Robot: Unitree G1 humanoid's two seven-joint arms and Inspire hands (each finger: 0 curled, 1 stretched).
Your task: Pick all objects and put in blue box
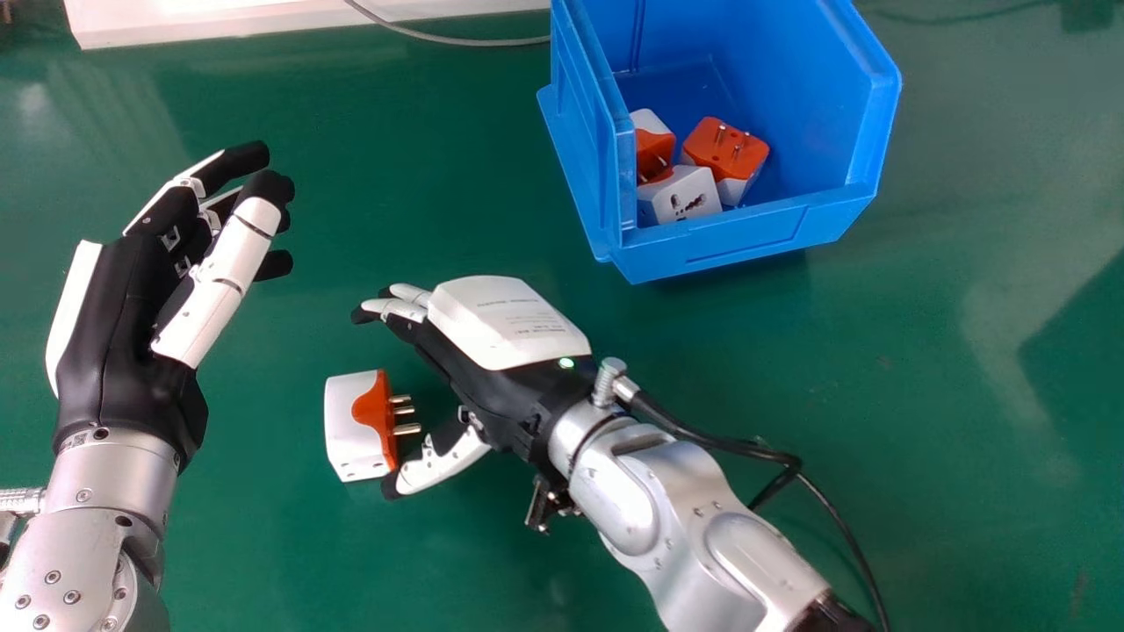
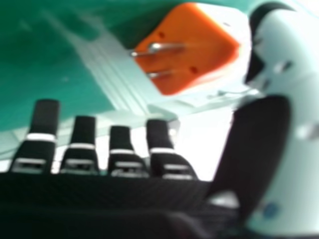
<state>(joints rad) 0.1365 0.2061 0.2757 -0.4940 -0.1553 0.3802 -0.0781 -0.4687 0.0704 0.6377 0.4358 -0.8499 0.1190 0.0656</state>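
One hand in play, from where I stand: right hand (image 1: 505,382), low over the green counter (image 1: 290,570), wide, fingers nearly straight, thumb (image 1: 443,463) spread off, nothing held. Thumb tip is at the corner of the plug adapter (image 1: 344,430); touching or just short of it, can't tell from here. Adapter sits on the counter between the two hands, pins (image 1: 407,429) facing the right palm. Left hand (image 1: 114,325) is parked at the head view's left side, relaxed.

Handling, my read: hard moulded plastic, light to moderate for its bulk, no give. Smooth shell, so a fingertip-only pinch could skate or spin it. Not fragile, but the pins are the bit to respect: don't load them sideways, don't use them as a handle. Take it across the white body, thumb on one side wall, fingers on the opposite one, pins left free in the gap. Close square, then lift.

Destination: blue box (image 1: 746,234), farther out, with three similar adapters (image 1: 727,149) inside. Plenty of room for this one.
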